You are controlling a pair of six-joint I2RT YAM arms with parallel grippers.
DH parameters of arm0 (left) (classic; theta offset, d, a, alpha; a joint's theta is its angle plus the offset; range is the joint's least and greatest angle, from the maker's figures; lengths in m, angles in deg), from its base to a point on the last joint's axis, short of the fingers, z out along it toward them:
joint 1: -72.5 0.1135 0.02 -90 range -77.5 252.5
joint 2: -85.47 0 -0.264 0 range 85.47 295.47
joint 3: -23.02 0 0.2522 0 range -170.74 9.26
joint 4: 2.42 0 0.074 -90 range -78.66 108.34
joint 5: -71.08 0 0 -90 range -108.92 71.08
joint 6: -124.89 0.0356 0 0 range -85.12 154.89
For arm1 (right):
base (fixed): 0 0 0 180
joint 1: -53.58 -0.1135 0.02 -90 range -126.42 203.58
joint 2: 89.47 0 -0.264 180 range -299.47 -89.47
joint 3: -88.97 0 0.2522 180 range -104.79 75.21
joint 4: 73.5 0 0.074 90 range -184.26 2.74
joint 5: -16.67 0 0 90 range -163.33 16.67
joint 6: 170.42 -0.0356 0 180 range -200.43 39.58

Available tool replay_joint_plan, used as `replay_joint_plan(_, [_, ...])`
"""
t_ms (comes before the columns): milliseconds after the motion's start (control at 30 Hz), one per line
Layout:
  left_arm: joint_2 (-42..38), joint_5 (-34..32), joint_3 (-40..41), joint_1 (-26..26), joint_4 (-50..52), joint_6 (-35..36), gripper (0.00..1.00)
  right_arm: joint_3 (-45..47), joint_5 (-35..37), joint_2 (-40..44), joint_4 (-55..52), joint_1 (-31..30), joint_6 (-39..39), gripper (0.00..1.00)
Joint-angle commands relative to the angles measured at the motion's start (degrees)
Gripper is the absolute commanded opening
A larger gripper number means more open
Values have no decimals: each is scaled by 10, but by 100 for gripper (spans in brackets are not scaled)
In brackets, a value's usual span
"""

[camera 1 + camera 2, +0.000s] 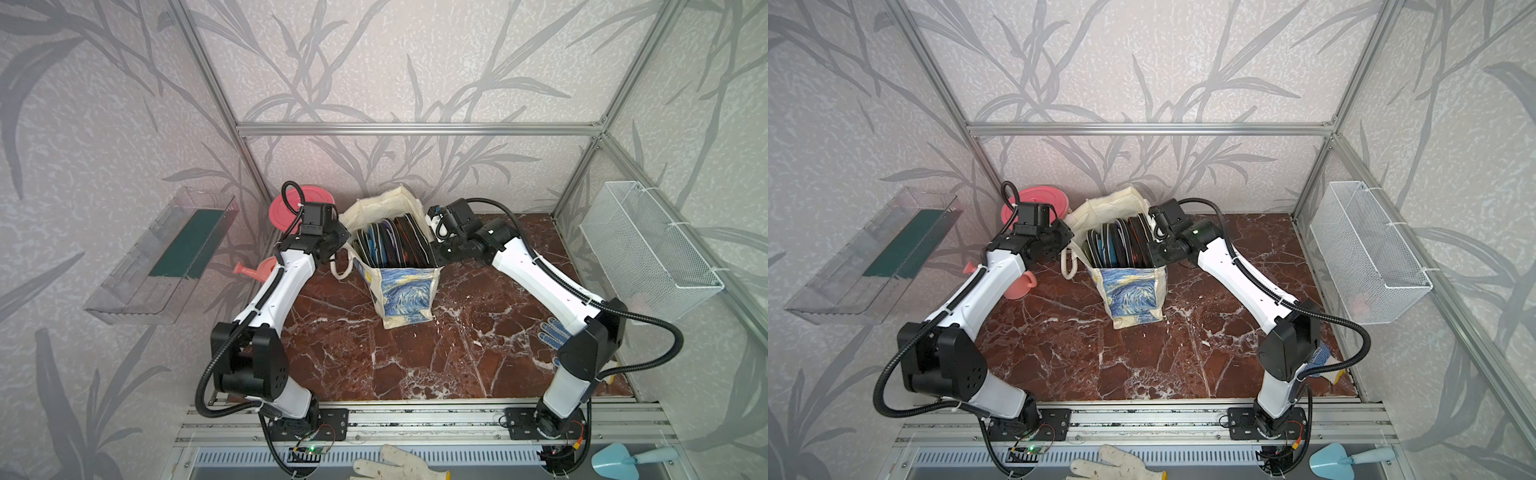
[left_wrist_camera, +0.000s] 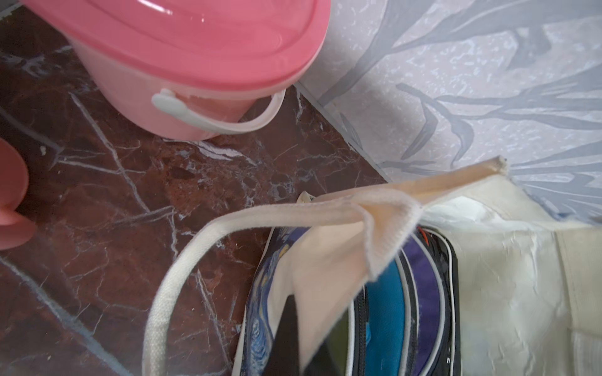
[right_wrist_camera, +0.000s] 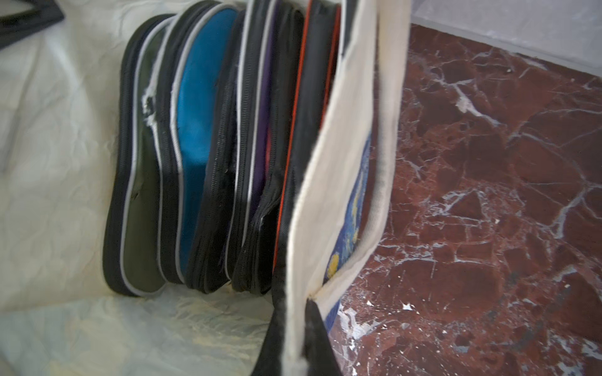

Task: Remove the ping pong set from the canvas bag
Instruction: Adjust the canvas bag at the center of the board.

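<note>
Jaws both clamped on canvas bag (image 1: 406,293) rim: left jaws on left edge, right jaws on right edge. Bag upright at table (image 1: 415,365) far middle. Inside, ping pong set (image 1: 390,245) stands on edge.

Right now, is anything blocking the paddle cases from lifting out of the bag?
Nothing visible does. The canvas bag is open over the ping pong set; the left gripper and right gripper pinch its opposite rims, beside the cases.

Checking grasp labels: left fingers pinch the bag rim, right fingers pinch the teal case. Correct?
No. In the right wrist view the right fingers pinch the canvas bag rim, not the teal case. Left fingers do pinch the rim.
</note>
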State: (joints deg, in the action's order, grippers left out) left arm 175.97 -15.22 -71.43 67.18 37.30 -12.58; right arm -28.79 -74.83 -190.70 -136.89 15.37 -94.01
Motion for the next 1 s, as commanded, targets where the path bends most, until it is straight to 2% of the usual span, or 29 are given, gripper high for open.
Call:
replay_joint_plan(0, [18, 36, -49, 20, -10, 23, 0, -16, -6, 5, -12, -4, -6, 4])
replay_joint_plan(33, [18, 47, -51, 20, -7, 25, 0, -19, 0, 7, -14, -4, -4, 14])
replay_joint_plan(67, [13, 58, -47, 21, -6, 25, 5, -19, 4, 12, -14, -4, -3, 24])
replay_joint_plan(100, [2, 63, -37, 20, -7, 25, 16, -17, 7, 19, -11, -4, -2, 37])
replay_joint_plan(200, [-43, 72, -9, 20, 12, 24, 48, -23, 9, 29, -20, -4, -1, 54])
replay_joint_plan(267, [-82, 75, 12, 20, 43, 26, 62, -26, 3, 31, -26, -4, -2, 61])
replay_joint_plan(433, [-182, 77, 70, 20, 118, 28, 69, -8, -3, 54, -25, -5, -6, 69])
replay_joint_plan(533, [-234, 101, 112, 16, 119, 6, 72, -1, -1, 60, -26, -5, -7, 74])
replay_joint_plan(667, [-258, 120, 133, -12, 107, -26, 71, 1, 0, 64, -29, -7, -9, 77])
replay_joint_plan(800, [-230, 120, 140, -55, 76, -39, 67, 0, -2, 59, -29, -14, -12, 75])
replay_joint_plan(867, [-210, 128, 139, -71, 64, -40, 53, 2, -3, 56, -30, -19, -14, 71])
replay_joint_plan(900, [-201, 130, 140, -79, 59, -40, 41, 6, -6, 55, -29, -22, -14, 65])
replay_joint_plan(933, [-198, 130, 145, -87, 53, -40, 23, 16, -11, 57, -26, -23, -16, 54])
replay_joint_plan(967, [-198, 131, 153, -92, 49, -40, 2, 27, -16, 59, -23, -23, -18, 30])
